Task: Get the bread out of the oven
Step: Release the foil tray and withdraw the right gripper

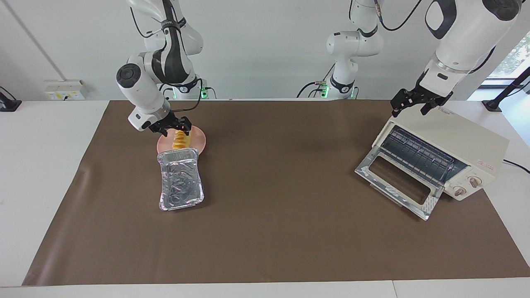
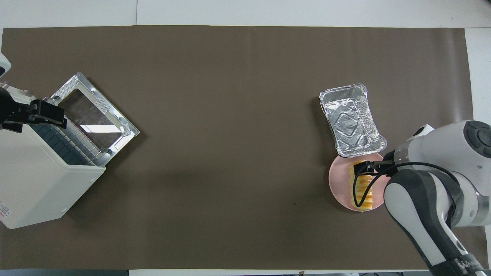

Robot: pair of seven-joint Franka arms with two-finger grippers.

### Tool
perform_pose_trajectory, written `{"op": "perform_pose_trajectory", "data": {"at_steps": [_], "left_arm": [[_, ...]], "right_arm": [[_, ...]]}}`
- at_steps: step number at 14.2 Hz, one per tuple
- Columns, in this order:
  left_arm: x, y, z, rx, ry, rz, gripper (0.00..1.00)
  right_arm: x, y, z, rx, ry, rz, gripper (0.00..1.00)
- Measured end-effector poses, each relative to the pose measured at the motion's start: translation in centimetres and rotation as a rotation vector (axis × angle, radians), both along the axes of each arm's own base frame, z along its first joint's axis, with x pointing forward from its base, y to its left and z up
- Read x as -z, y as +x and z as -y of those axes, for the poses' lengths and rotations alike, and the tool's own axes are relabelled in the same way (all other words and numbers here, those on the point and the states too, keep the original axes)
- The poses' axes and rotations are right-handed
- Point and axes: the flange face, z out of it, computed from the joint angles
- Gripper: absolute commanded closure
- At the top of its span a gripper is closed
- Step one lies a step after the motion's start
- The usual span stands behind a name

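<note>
The bread (image 1: pixel 181 142), a ridged golden-yellow loaf, lies on a round pink plate (image 1: pixel 200 140) toward the right arm's end of the table; it also shows in the overhead view (image 2: pixel 363 193). My right gripper (image 1: pixel 176 125) is over the loaf's end nearer the foil tray, and also shows in the overhead view (image 2: pixel 364 167). The cream-white oven (image 1: pixel 463 142) stands at the left arm's end with its glass door (image 1: pixel 399 184) folded down and its wire rack (image 1: pixel 418 155) bare. My left gripper (image 1: pixel 416 103) hangs open just above the oven's top edge.
A crinkled silver foil tray (image 1: pixel 180 180) lies empty on the brown mat, farther from the robots than the plate and overlapping its rim. The oven's two knobs (image 1: pixel 467 186) sit beside the open door.
</note>
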Motion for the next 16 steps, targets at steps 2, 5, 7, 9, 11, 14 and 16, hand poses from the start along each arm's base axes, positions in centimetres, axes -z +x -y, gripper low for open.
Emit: {"op": "perform_pose_trajectory", "data": {"at_steps": [2, 5, 7, 9, 11, 14, 16], "left_arm": [[0.0, 0.0, 0.0, 0.000, 0.000, 0.000, 0.00], [0.0, 0.0, 0.0, 0.000, 0.000, 0.000, 0.00], [0.0, 0.0, 0.0, 0.000, 0.000, 0.000, 0.00], [0.0, 0.0, 0.0, 0.000, 0.000, 0.000, 0.00], [0.0, 0.0, 0.0, 0.000, 0.000, 0.000, 0.00], [0.0, 0.0, 0.0, 0.000, 0.000, 0.000, 0.00], [0.0, 0.0, 0.0, 0.000, 0.000, 0.000, 0.00]], "right_arm": [[-2.5, 1.2, 0.0, -0.001, 0.004, 0.027, 0.00], [-7.3, 2.8, 0.4, -0.028, -0.034, 0.065, 0.00], [-11.3, 3.8, 0.8, -0.053, -0.087, 0.097, 0.00], [-15.2, 4.1, 0.9, -0.056, -0.098, 0.109, 0.00], [-18.9, 4.1, 1.1, -0.053, -0.099, 0.108, 0.00], [-22.7, 4.9, 2.4, -0.029, -0.098, 0.102, 0.00], [-22.5, 5.8, 2.9, -0.021, -0.096, 0.092, 0.00]]}}
